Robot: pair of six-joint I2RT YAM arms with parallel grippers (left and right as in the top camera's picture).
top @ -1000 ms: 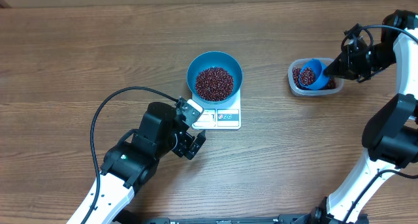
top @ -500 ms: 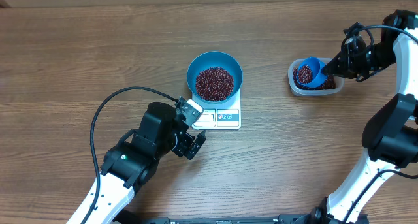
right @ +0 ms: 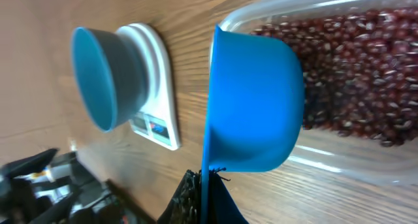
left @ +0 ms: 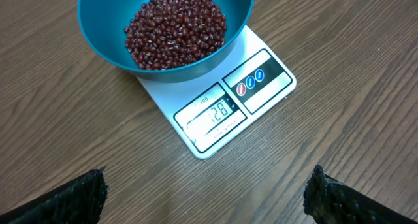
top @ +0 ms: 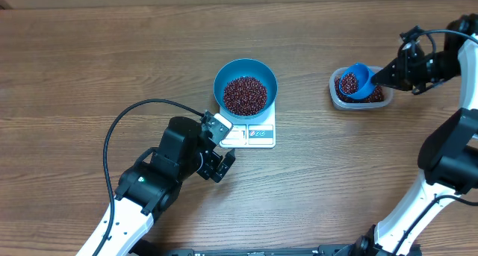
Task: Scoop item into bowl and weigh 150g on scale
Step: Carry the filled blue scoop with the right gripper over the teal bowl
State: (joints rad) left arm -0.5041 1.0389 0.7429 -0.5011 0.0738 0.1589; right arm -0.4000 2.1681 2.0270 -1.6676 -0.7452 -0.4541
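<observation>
Our right gripper (top: 381, 76) pinches the small blue plastic scoop (top: 356, 82) above the clear plastic tub (top: 333, 92), cup end toward the flat white scale (top: 258, 134) carrying the round light-blue bowl (top: 224, 80) of red-brown beans (top: 245, 95). Our left gripper (top: 222, 147) gapes empty nearby

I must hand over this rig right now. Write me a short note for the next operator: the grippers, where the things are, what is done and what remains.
The left gripper is open and empty, hovering by the display edge of the scale.
The right gripper is shut on the handle of the blue scoop, which holds a load of beans over the clear tub.
The bowl stands on the scale, with a heap of beans inside.
Done: some beans are in the bowl.
Left: carry the scoop over, tip it in and check the display. Its digits are not clear enough to trust.
</observation>
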